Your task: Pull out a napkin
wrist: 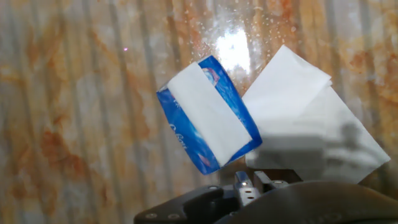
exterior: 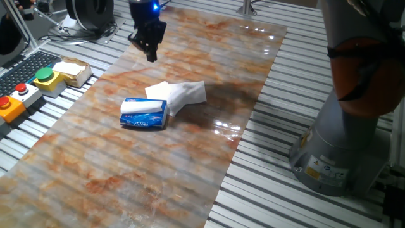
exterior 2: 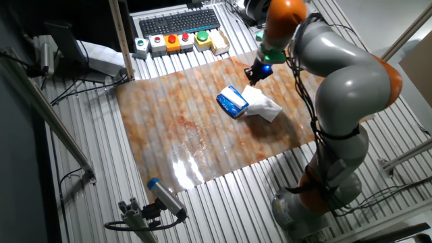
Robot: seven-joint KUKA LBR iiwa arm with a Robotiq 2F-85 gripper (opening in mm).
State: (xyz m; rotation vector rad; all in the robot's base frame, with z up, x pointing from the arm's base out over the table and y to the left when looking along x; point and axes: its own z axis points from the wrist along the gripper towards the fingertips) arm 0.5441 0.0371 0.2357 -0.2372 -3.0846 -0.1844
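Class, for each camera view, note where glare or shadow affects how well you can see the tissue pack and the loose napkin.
One fixed view: glare streaks the table right of the tissue pack; a soft shadow lies right of the napkin. The other fixed view: a bright reflection sits at the table's near edge, far from both. Hand view: a glare patch sits just above the pack; the napkin carries a dark shadow.

Button box (exterior: 28, 88) and keyboard (exterior 2: 178, 20) beside the marbled mat (exterior: 126, 171) on the slatted table (exterior: 285, 202).
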